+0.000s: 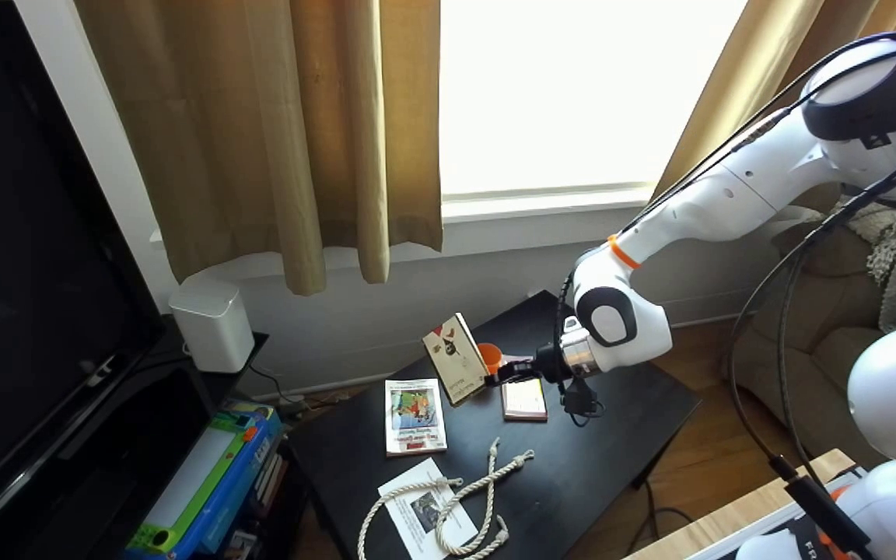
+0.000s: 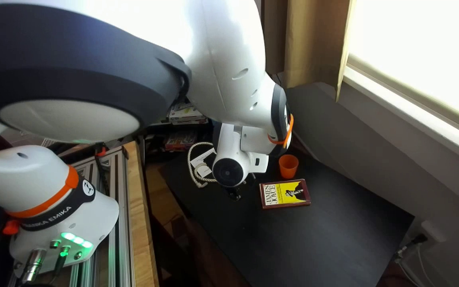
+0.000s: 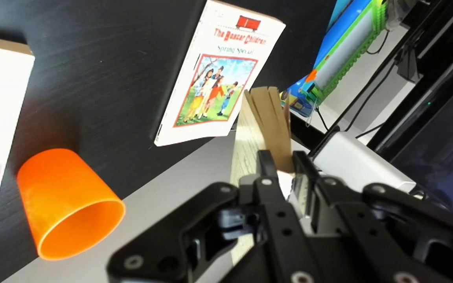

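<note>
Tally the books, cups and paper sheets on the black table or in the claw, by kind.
Books: 3 (beige book in the claw, Boxcar Children book, James Joyce book)
Cups: 1 (orange cup)
Paper sheets: 1 (printed sheet, partly under rope)
Total: 5

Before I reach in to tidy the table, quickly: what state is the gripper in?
Gripper: closed, holding the cream-covered book.
</note>
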`<action>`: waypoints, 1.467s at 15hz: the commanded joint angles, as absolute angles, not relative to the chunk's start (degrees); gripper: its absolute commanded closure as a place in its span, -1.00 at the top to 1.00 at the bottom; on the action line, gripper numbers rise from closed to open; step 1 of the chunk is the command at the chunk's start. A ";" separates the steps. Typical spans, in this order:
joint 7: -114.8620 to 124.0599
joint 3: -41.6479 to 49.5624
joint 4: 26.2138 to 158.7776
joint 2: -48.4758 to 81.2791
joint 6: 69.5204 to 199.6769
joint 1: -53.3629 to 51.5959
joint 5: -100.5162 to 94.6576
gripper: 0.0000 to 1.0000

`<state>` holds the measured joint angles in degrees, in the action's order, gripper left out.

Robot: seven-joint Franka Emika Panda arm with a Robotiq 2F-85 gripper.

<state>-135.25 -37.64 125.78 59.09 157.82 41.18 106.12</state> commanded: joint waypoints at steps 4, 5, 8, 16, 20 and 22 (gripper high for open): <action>-136.20 -37.44 126.62 59.15 156.38 42.45 106.12 -0.67; -135.66 -37.42 127.07 59.19 154.58 44.03 105.04 -0.92; -129.46 -30.49 128.76 54.55 143.15 39.85 102.97 -0.92; -117.38 -5.36 126.48 53.12 109.68 22.54 104.26 -0.92; -112.78 1.93 125.58 54.85 100.50 16.82 104.25 -0.92; -109.68 4.45 125.43 55.79 98.75 15.17 104.69 -0.92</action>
<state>-113.65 0.30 125.73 54.46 102.54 18.24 103.25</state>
